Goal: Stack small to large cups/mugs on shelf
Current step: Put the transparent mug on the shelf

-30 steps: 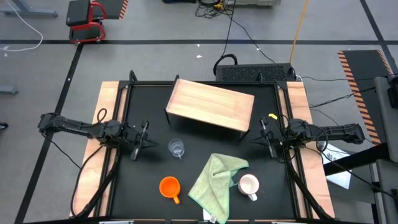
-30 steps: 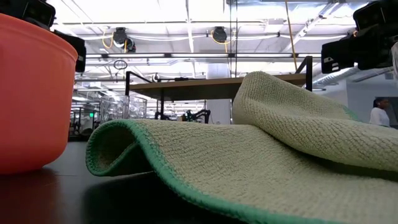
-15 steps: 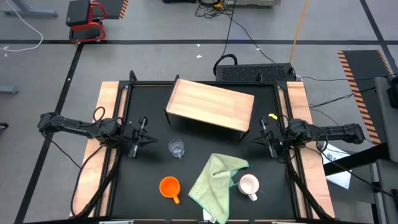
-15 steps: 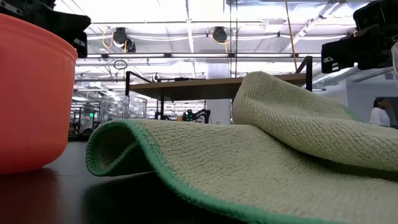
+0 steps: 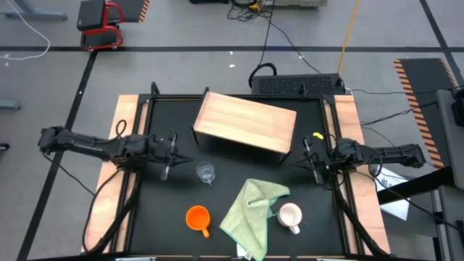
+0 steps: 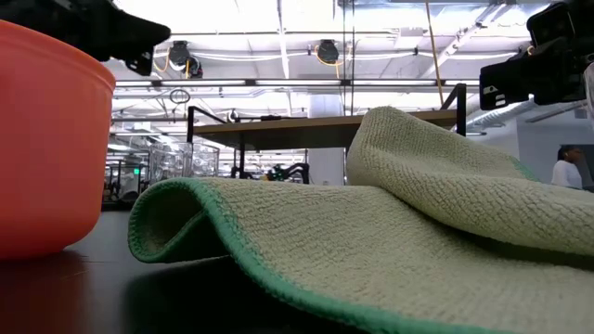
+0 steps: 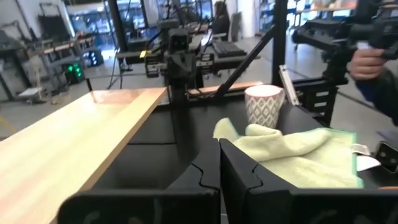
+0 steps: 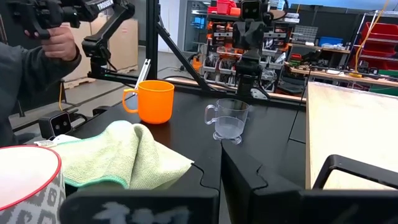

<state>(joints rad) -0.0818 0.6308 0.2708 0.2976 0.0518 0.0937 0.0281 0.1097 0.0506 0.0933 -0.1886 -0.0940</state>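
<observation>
Nothing's stacked yet, so you're at the start. All three vessels sit loose on the black surface (image 5: 239, 177), none on the shelf (image 5: 246, 122).

Left end effector (image 5: 168, 154) hangs high over the left side w/ fingers pressed together, carrying nothing. It's just left of the clear glass cup (image 5: 206, 172), which looks like your first target since it's the closest vessel. You'd need to spread those fingers before going in.

Right end effector (image 5: 312, 161) waits at the right edge, also pressed together, empty.

Orange mug (image 5: 197, 217) stands upright near-left, handle pointing toward the near edge. White mug (image 5: 291, 214) is near-right, touching or just beside the green cloth (image 5: 251, 209), which lies crumpled btwn the two mugs. The cloth could snag a reach for the white mug, imo.

Shelf sits at the far centre, slightly angled, top bare, so there's room to build there.

Surface is matte black w/ wooden strips both sides. Beyond it: grey floor, cables, a red stool far-left. In the right wrist view a person's hand (image 8: 59, 42) holds a device off to the side.
</observation>
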